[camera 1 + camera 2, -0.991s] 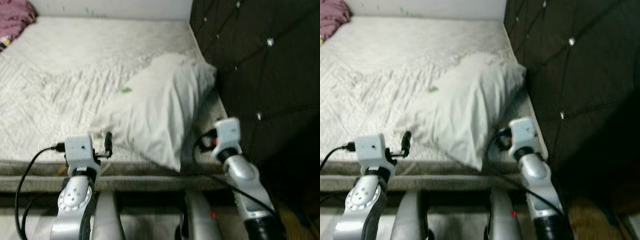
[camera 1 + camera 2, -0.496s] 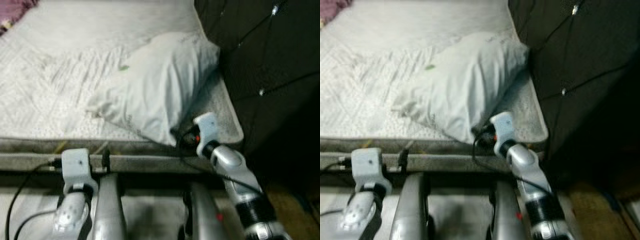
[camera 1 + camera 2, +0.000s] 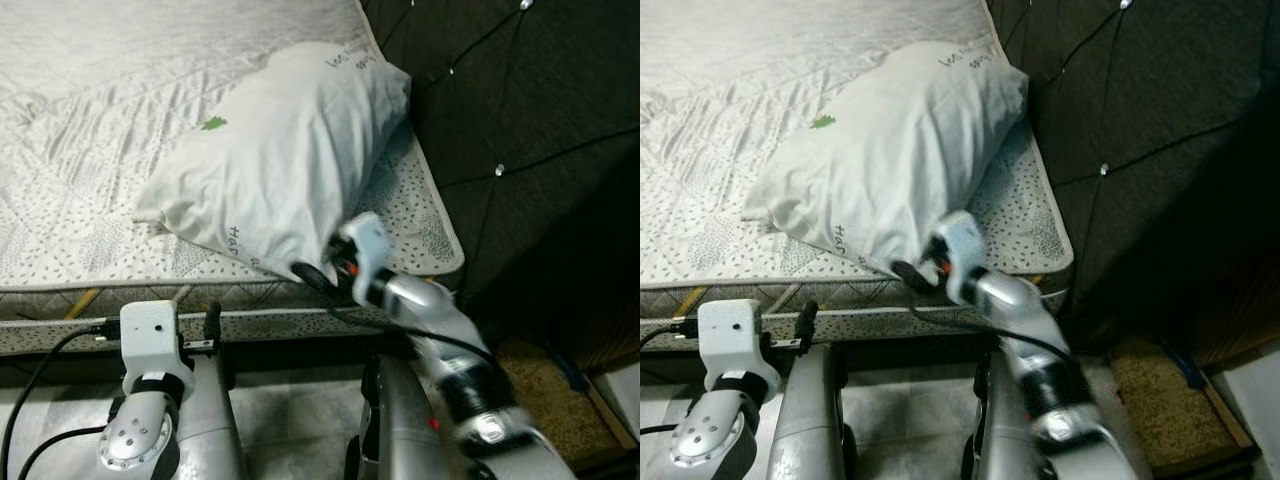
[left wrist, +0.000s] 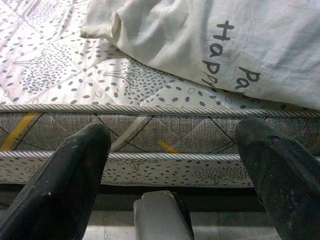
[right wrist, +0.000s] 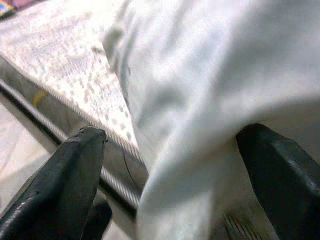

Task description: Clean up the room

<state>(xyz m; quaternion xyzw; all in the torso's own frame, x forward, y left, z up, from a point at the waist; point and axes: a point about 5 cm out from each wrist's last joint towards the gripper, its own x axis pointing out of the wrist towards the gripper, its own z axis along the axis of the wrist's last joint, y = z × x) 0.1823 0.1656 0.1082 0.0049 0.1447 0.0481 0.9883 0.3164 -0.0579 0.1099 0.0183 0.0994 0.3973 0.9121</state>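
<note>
A white pillow (image 3: 280, 140) with dark lettering and a small green mark lies slantwise on the mattress (image 3: 90, 150), its far end against the headboard. My right gripper (image 3: 308, 272) is at the pillow's near corner by the mattress edge. In the right wrist view this gripper (image 5: 170, 150) is open, with pillow (image 5: 210, 75) cloth bulging between its fingers (image 5: 75, 165). My left gripper (image 4: 172, 145) is open and empty, held low in front of the mattress side (image 4: 160, 132), apart from the pillow (image 4: 210, 45).
A dark tufted headboard (image 3: 520, 110) rises along the right of the bed. A brown mat (image 3: 545, 385) lies on the floor at its foot. Grey tile floor (image 3: 290, 420) and my own legs are below the mattress edge.
The camera has tilted down and shifted. My right gripper has swung left from beside the headboard to the pillow's near corner. My left gripper has dropped below the mattress edge.
</note>
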